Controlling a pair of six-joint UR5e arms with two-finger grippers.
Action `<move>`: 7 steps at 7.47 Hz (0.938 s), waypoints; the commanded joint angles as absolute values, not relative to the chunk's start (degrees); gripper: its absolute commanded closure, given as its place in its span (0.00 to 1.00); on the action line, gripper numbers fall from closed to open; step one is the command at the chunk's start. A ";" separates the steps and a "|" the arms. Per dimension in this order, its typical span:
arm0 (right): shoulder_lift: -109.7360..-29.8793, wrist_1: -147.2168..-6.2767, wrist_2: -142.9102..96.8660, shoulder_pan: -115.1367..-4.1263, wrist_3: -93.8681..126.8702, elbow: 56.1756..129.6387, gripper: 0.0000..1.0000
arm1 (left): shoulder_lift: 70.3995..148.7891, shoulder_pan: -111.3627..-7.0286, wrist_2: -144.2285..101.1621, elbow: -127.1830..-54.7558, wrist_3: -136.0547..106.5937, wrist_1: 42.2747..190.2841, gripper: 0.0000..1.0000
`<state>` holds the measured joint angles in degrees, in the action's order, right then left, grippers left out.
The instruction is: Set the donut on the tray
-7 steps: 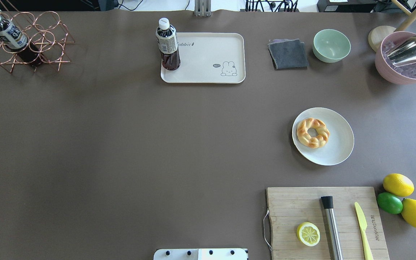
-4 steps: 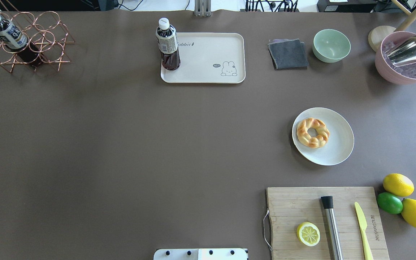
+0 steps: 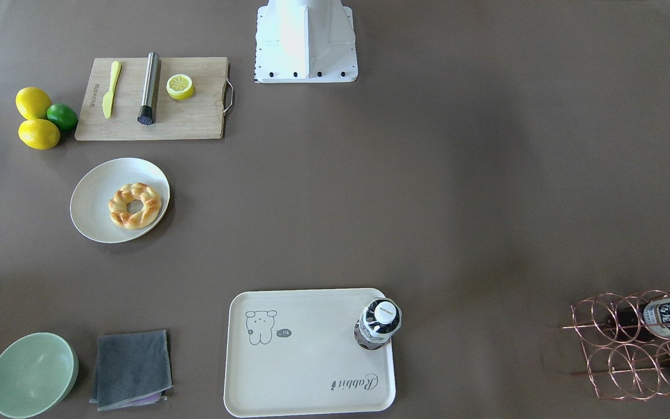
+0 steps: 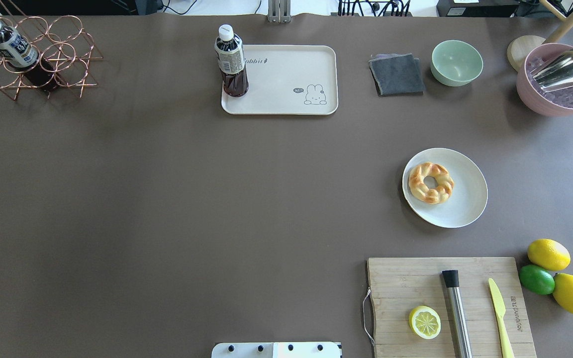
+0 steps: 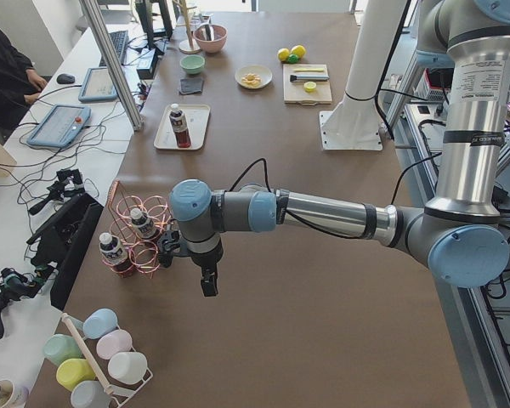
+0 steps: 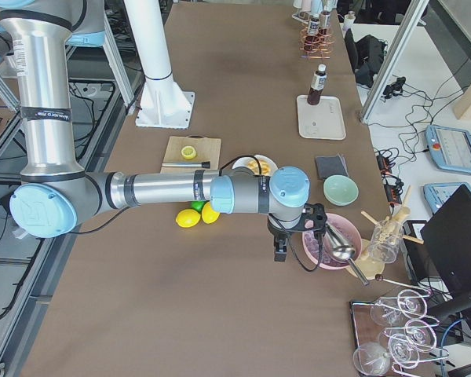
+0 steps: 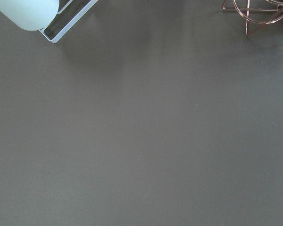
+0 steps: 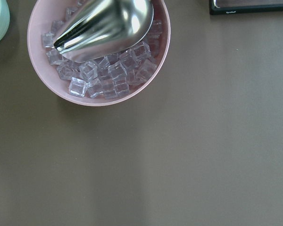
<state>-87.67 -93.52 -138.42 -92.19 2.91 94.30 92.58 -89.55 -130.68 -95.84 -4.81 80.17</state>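
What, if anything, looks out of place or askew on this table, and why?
Nothing is spilled or damaged. One oddity: a dark drink bottle stands upright on a corner of the tray. The donut lies off-centre on its plate.

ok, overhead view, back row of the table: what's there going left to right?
copper wire rack → tray → grey cloth → green bowl → pink bowl of ice
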 commanded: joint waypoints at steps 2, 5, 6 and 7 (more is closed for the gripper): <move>-87.80 -93.52 -138.34 -92.20 2.99 95.01 0.00 | 91.41 -89.56 -131.04 -96.15 -5.10 80.16 0.02; -88.41 -93.52 -138.43 -92.20 2.99 95.97 0.00 | 91.23 -89.56 -132.80 -96.15 -5.19 80.16 0.02; -89.11 -93.52 -138.43 -92.20 2.90 97.02 0.00 | 91.23 -89.56 -132.80 -96.15 -5.19 80.16 0.02; -89.21 -93.52 -138.43 -92.20 2.47 97.55 0.00 | 91.23 -89.56 -132.80 -96.15 -5.19 80.16 0.02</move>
<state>-88.66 -93.52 -138.42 -92.20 2.92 96.34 91.24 -89.56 -132.74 -96.15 -5.18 80.16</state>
